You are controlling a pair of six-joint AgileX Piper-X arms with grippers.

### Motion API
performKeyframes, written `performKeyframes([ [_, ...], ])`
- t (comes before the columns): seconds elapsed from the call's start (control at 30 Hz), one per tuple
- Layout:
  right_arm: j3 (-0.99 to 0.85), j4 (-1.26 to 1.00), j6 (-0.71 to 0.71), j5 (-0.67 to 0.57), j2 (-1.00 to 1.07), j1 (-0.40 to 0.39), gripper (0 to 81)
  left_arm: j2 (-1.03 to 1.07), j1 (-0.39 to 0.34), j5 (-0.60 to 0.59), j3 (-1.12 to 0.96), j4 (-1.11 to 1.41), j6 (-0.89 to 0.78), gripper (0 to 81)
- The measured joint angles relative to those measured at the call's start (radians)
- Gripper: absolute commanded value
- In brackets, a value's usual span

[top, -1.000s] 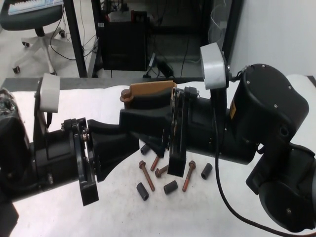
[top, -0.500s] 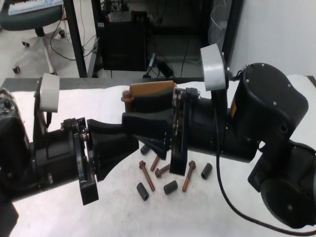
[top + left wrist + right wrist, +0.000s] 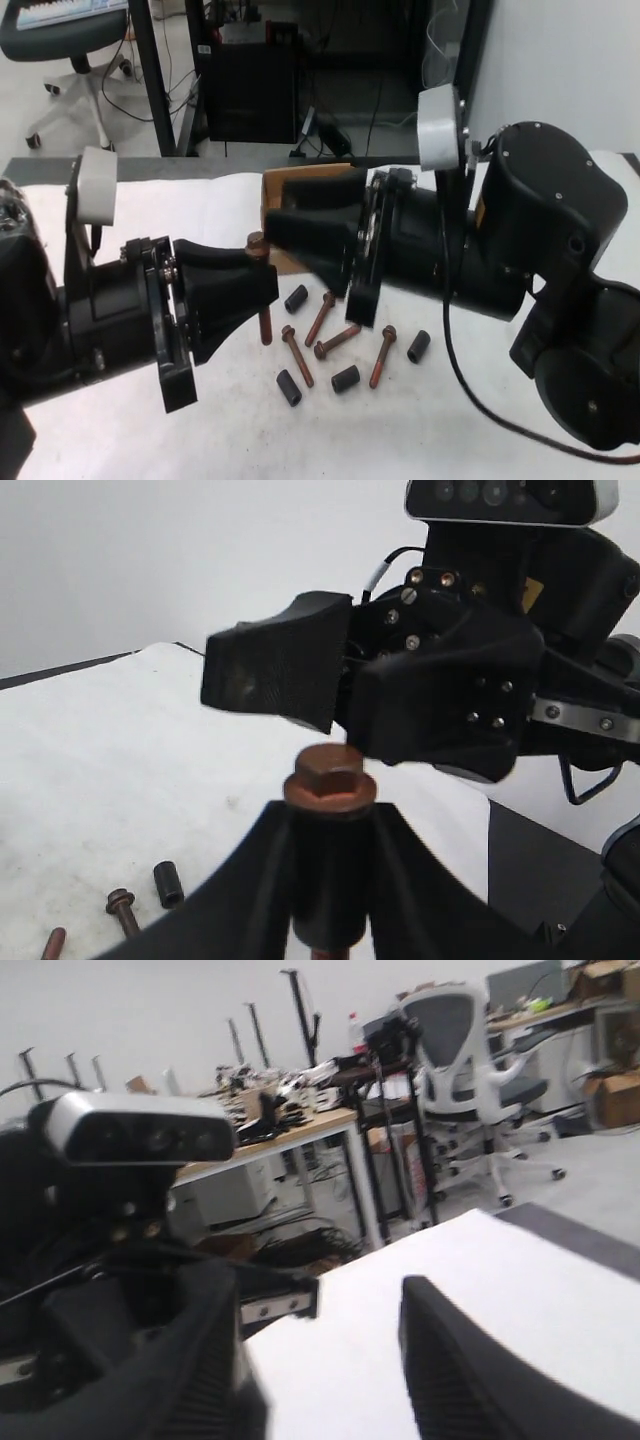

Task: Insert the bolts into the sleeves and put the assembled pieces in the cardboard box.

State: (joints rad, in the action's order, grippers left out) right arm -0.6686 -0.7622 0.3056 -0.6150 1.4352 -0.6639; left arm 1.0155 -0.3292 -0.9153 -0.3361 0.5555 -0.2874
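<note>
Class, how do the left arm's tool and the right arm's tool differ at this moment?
The black left tool is shut; the black right tool is open. The left tool holds a copper-coloured hex-head bolt upright, head up; the right tool holds nothing. Both have two fingers.

loose bolts point(image 3: 298, 355), sleeves point(image 3: 345, 379): scattered on the bench point(image 3: 400, 430), between the arms
cardboard box point(image 3: 268, 195): behind them
held bolt point(image 3: 329, 780): upright in the left gripper point(image 3: 330, 825)

A robotics lab: office chairs point(image 3: 465, 1040), a cluttered desk point(image 3: 300, 1125), loose cables point(image 3: 312, 125) and black frames point(image 3: 145, 70) stand behind a white bench point(image 3: 380, 440).
</note>
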Motion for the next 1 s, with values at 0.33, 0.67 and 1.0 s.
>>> performKeyframes([
  [0.33, 0.0, -0.162, 0.037, 0.148, 0.0, 0.131, 0.8, 0.0, 0.0, -0.052, 0.0, 0.02, -0.002, 0.3],
  [0.67, 0.0, -0.164, 0.079, 0.112, 0.0, 0.234, 0.8, 0.065, 0.005, 0.172, -0.126, -0.163, 0.116, 0.3],
  [1.0, 0.0, 0.434, -0.016, 0.026, -0.102, 0.304, 0.8, 0.585, 0.008, 0.399, -0.757, -0.774, 0.344, 0.3],
])
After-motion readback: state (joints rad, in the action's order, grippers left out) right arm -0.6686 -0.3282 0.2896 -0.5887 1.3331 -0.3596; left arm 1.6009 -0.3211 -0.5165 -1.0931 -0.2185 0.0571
